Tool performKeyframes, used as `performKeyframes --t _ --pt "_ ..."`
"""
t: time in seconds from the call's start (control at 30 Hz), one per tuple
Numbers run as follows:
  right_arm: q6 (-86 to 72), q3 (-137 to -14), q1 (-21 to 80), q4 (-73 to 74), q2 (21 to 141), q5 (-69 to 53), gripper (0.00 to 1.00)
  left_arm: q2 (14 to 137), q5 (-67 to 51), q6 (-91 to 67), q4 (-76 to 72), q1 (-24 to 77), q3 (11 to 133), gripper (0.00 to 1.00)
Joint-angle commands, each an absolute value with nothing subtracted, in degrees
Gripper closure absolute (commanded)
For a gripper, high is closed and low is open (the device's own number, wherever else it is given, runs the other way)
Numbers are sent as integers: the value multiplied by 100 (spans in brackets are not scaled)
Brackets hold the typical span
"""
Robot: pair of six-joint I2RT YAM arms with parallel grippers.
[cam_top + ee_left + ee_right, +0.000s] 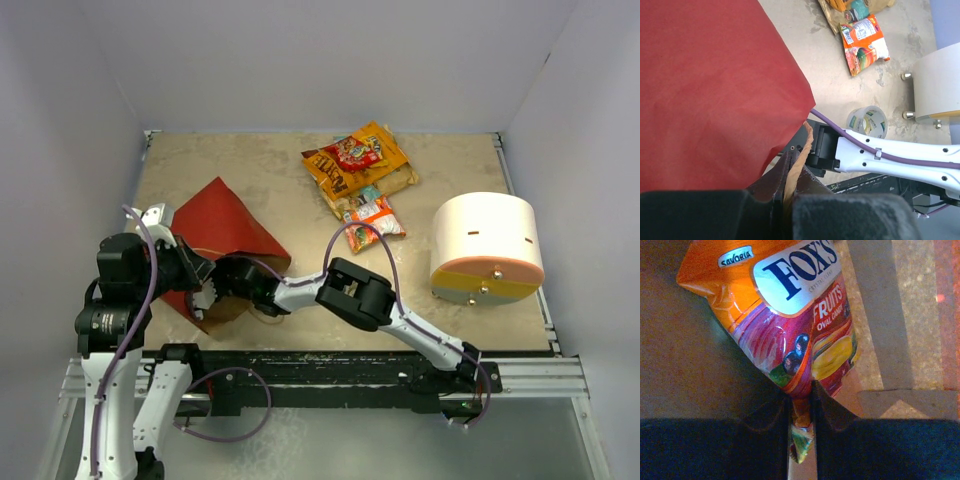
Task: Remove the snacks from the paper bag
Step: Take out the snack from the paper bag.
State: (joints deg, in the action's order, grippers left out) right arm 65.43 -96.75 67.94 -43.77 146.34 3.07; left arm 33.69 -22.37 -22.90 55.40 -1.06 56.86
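**Mia:** Where is the candy right now?

**Ben:** It's inside the paper bag [228, 222]. The right gripper [801, 409] is reaching in there. Its two fingers are pinched shut on the bottom corner of the orange candy packet [790, 315]. The rest of the packet lies out past the fingertips, on the brown inside of the bag.

**Mia:** What is the other arm doing?

**Ben:** The left gripper [785, 197] is squeezed tight on the bag's edge. A fold of paper pokes out between its fingers. The red side of the bag spreads out beyond those fingers and off to their left.

**Mia:** So what could go wrong?

**Ben:** I think the pinch is very small, just one corner. The packet is shiny and looks slippery, so it could slide out of the fingers when the arm pulls. The fat part of the packet could also catch on the bag's mouth. Then the whole bag might get dragged along, or the paper might rip at the left fingers. The right arm also passes just beside the left fingers, so the two could bump.

**Mia:** Are any snacks out already?

**Ben:** Yes. A pile of packets [358, 160] and a small orange and white packet [373, 222] lie on the table [230, 160], well beyond both grippers.
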Motion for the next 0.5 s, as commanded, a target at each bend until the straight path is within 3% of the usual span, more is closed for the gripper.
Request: performKeyframes --t 0.0,0.17,0.47 --pt "6640 -9872 6706 -4882 14463 718 84 3474 -2128 -2266 5407 -6 5836 100" --pt "6159 -9212 6733 -5370 13888 1332 100 3734 -2046 -2276 5454 52 5853 100" --pt "4493 -7150 7010 -5597 12215 1639 100 3621 -1824 -2354 5482 35 5851 100"
